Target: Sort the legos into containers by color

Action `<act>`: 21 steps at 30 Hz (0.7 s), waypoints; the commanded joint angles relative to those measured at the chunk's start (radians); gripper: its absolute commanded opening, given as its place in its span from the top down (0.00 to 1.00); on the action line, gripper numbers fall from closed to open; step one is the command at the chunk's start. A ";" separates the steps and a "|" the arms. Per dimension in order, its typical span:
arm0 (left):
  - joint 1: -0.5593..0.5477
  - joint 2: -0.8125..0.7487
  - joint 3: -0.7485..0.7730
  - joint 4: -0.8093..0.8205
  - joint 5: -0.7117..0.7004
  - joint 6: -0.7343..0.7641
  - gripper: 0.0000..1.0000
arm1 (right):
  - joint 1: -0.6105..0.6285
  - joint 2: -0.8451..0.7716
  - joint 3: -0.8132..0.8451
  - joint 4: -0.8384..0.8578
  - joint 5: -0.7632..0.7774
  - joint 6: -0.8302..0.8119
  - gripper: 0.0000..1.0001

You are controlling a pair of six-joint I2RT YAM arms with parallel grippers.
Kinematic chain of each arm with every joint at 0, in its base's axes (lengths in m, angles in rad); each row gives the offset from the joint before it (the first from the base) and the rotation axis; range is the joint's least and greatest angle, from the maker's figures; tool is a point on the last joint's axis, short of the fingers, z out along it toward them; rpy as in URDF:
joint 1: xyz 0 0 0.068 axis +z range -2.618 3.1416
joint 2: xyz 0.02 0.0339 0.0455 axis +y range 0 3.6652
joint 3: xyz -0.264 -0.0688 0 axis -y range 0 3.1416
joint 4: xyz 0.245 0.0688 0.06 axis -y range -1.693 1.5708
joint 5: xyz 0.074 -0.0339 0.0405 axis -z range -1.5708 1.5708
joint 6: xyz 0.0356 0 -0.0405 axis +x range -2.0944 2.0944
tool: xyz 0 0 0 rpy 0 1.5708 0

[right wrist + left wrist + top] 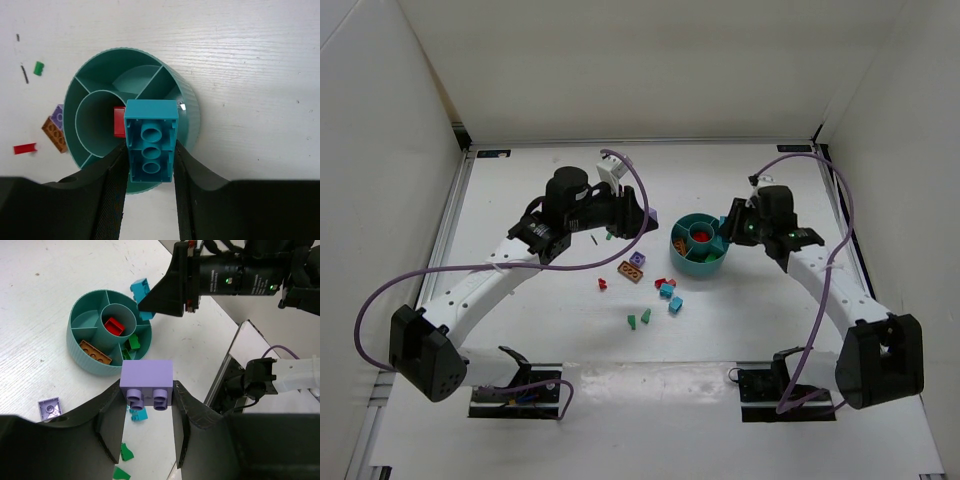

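Currently both hands are loaded. Left hand [147,407] is clamped on a purple brick [147,377], a finger on each end, held above the bench [760,320] just short of the bowl [82,357]. Right hand [149,172] grips a teal brick [150,135] the same way, hanging over the bowl's rim on that arm's side; can't tell if it touches the rim. Bowl sits on the bench between the two hands. Inside: red brick [114,326] in the central cup [131,315], orange brick [94,351] in one outer compartment, green brick [132,344] in the compartment next to it. Loose on the bench, near-left of the bowl: an orange plate [631,271] right beside a purple plate [638,259], two red pieces [603,284], two teal pieces [667,290], two green pieces [632,321].
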 commanded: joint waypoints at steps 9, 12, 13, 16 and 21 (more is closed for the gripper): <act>0.005 -0.004 0.043 -0.013 -0.007 0.001 0.71 | 0.066 0.043 0.045 0.052 0.182 -0.005 1.00; 0.005 -0.001 0.041 -0.008 -0.003 -0.001 0.71 | 0.059 0.040 0.040 0.070 0.171 0.004 1.00; 0.004 -0.001 0.041 -0.011 -0.004 -0.002 0.71 | 0.062 0.036 0.039 0.069 0.179 0.004 1.00; 0.005 0.002 0.043 -0.005 -0.003 -0.005 0.71 | 0.091 0.037 0.037 0.078 0.241 0.006 1.00; 0.004 0.007 0.044 -0.002 0.000 -0.011 0.71 | 0.111 0.046 0.028 0.096 0.275 0.015 1.00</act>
